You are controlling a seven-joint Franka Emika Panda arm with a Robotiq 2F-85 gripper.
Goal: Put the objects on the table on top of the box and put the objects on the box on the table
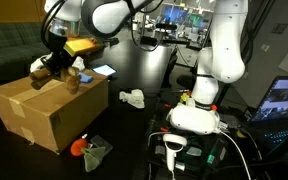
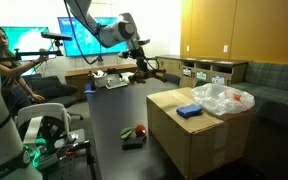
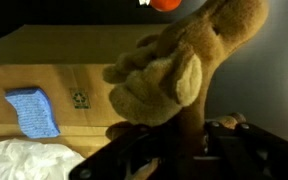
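My gripper (image 3: 179,140) is shut on a brown plush toy (image 3: 169,65), which hangs from the fingers above the brown cardboard box (image 3: 84,60). In both exterior views the gripper (image 1: 56,58) (image 2: 142,68) holds the toy (image 1: 41,74) (image 2: 154,71) in the air. On the box (image 2: 199,140) lie a blue sponge-like block (image 2: 189,111) and a crumpled clear plastic bag (image 2: 224,98); the wrist view shows both, the block (image 3: 32,112) and the bag (image 3: 24,160). The box (image 1: 49,115) stands on the dark table (image 2: 114,110).
An orange-and-grey object (image 1: 84,148) lies on the table beside the box, and a white crumpled item (image 1: 132,98) further along. A flat blue-white sheet (image 1: 102,70) lies behind the box. The robot base (image 1: 196,115) stands nearby with cables. A grey-green sofa (image 1: 9,50) is behind.
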